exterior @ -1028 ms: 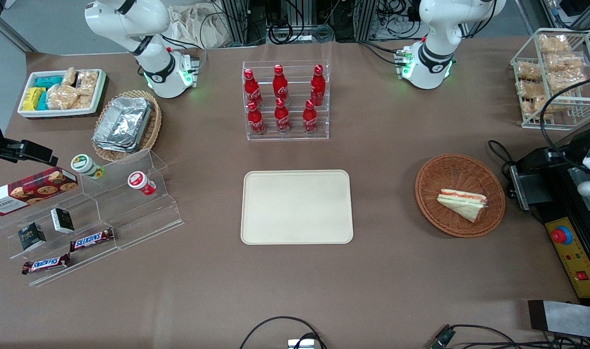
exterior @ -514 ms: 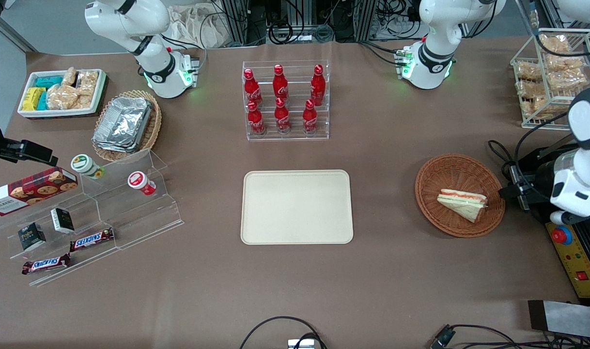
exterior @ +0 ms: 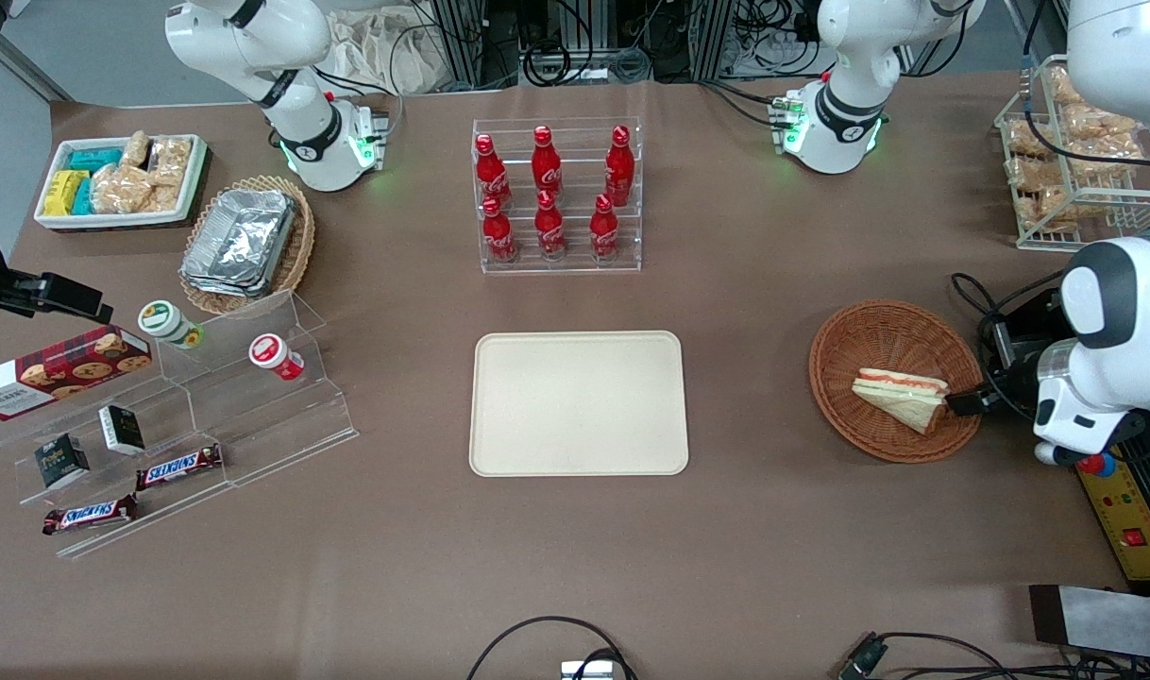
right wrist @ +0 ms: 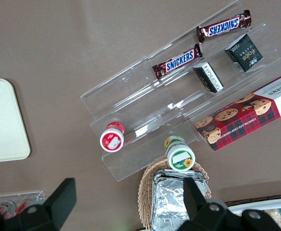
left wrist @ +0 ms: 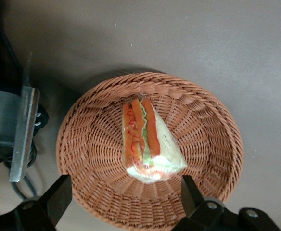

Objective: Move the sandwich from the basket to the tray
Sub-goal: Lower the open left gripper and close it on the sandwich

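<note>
Sandwich (left wrist: 147,142) below open claw (left wrist: 126,195) fingers

Gripper (left wrist: 126,199) moved in over basket (exterior: 896,380) rim, fingers (left wrist: 59,195) spread

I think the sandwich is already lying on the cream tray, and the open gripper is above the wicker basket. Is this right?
Not quite. The sandwich is lying in the wicker basket, not on the cream tray, which holds nothing. The left wrist view shows this clearly. The rest stands: the gripper is above the basket, jaws open.
</note>
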Tool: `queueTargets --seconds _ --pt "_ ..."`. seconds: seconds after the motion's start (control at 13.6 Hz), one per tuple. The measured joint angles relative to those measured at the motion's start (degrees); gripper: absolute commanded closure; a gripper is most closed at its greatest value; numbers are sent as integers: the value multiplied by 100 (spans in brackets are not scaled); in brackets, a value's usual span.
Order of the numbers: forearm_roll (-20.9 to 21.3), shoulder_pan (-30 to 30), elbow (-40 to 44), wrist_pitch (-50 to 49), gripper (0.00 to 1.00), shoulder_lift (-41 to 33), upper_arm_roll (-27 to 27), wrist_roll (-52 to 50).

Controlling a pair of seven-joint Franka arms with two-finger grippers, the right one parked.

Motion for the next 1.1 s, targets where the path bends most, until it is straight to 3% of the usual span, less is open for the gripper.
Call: queueTargets --seconds 0.37,1.1 --pt "-4 -1 -610 618 0 13 0 -53" --pt "0 -56 -726 1059 0 297 -45 -394"
